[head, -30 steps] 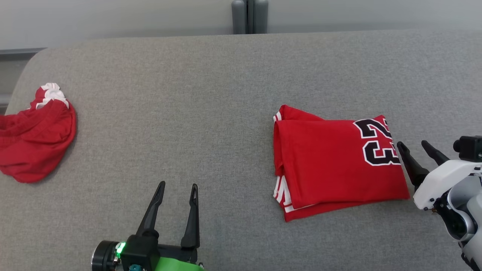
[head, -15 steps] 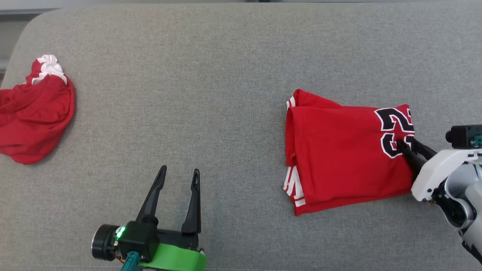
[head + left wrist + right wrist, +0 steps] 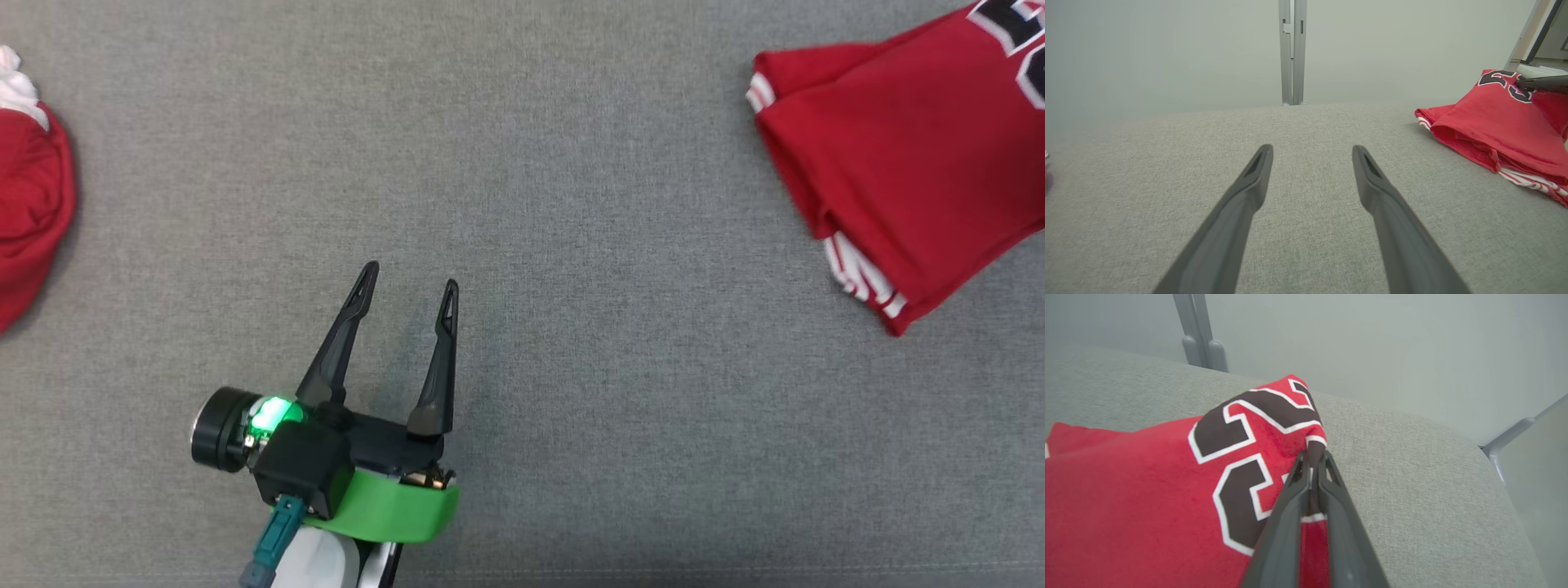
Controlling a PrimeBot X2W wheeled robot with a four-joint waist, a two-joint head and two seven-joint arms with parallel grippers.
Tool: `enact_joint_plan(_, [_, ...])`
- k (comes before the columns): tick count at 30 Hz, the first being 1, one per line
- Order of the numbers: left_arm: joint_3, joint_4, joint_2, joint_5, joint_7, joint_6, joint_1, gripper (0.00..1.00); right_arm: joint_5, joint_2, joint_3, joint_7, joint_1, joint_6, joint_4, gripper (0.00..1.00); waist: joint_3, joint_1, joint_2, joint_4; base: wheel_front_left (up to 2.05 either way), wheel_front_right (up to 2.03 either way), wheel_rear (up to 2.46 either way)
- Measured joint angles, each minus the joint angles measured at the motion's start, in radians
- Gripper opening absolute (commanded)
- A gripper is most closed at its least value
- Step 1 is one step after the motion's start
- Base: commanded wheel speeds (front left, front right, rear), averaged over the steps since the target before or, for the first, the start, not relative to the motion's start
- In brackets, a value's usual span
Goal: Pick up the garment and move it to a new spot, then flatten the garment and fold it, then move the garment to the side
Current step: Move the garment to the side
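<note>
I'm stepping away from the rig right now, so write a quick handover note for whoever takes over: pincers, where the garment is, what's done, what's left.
The left pincer is open and empty, over the grey cushion.
The right pincer is shut on the numbered corner of the red jersey.
The jersey is at the robot's right, its pinched corner raised. A second red garment lies bunched at the far left.
Done: the jersey is folded.
Left: carry it to the side and release.

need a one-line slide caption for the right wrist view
Right claw shut on the numbered edge of the folded red jersey, which lies on the grey cushion.
</note>
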Motion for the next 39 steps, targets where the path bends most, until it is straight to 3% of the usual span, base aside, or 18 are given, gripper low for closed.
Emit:
enact_joint_plan(8, [-0.019, -0.081, 0.0, 0.041, 0.0, -0.029, -0.087, 1.0, -0.035, -0.15, -0.119, 0.023, -0.101, 0.0, 0.065, 0.0, 0.15, 0.0001, 0.0, -0.015, 0.0, 0.0, 0.0])
enact_joint_plan(15, [-0.019, -0.094, 0.004, 0.056, 0.0, -0.053, -0.109, 1.0, -0.077, -0.243, -0.255, 0.037, -0.12, 0.0, 0.1, 0.0, 0.263, 0.0001, 0.0, -0.02, 0.0, 0.0, 0.0])
enact_joint_plan(24, [-0.003, -0.094, 0.008, 0.06, -0.001, -0.068, -0.122, 1.0, -0.175, -0.3, -0.436, 0.059, -0.101, 0.0, 0.145, 0.0, 0.33, 0.0001, 0.0, -0.007, 0.0, 0.0, 0.0])
enact_joint_plan(25, [-0.003, -0.091, 0.008, 0.06, -0.001, -0.068, -0.124, 1.0, -0.203, -0.298, -0.465, 0.065, -0.102, 0.0, 0.162, 0.1, 0.329, 0.0001, 0.0, -0.003, 0.0, 0.0, 0.0])
enact_joint_plan(26, [-0.003, -0.089, 0.008, 0.06, -0.001, -0.068, -0.125, 1.0, -0.221, -0.291, -0.487, 0.07, -0.106, 0.0, 0.178, 0.98, 0.327, 0.0001, 0.0, -0.001, 0.0, 0.0, 0.0])
enact_joint_plan(30, [-0.005, -0.073, 0.007, 0.057, -0.001, -0.068, -0.127, 1.0, -0.384, -0.243, -0.564, 0.025, -0.117, 0.0, 0.208, 1.0, 0.303, 0.0001, 0.0, 0.007, 0.0, 0.0, 0.0])
enact_joint_plan(31, [-0.004, -0.063, 0.006, 0.054, 0.0, -0.062, -0.126, 1.0, -0.452, -0.166, -0.576, -0.017, -0.117, 0.0, 0.189, 1.0, 0.282, 0.0, 0.0, 0.011, 0.0, 0.0, 0.0])
enact_joint_plan(33, [-0.002, -0.054, 0.005, 0.049, 0.0, -0.055, -0.119, 1.0, -0.495, -0.079, -0.565, -0.059, -0.101, 0.0, 0.159, 1.0, 0.259, 0.0001, 0.0, 0.013, 0.0, 0.0, 0.0])
enact_joint_plan(39, [0.023, -0.008, 0.002, 0.013, 0.0, -0.026, -0.063, 1.0, -0.535, 0.159, -0.482, -0.155, 0.032, 0.0, 0.04, 1.0, 0.159, 0.0001, 0.0, 0.018, 0.0, 0.0, 0.0])
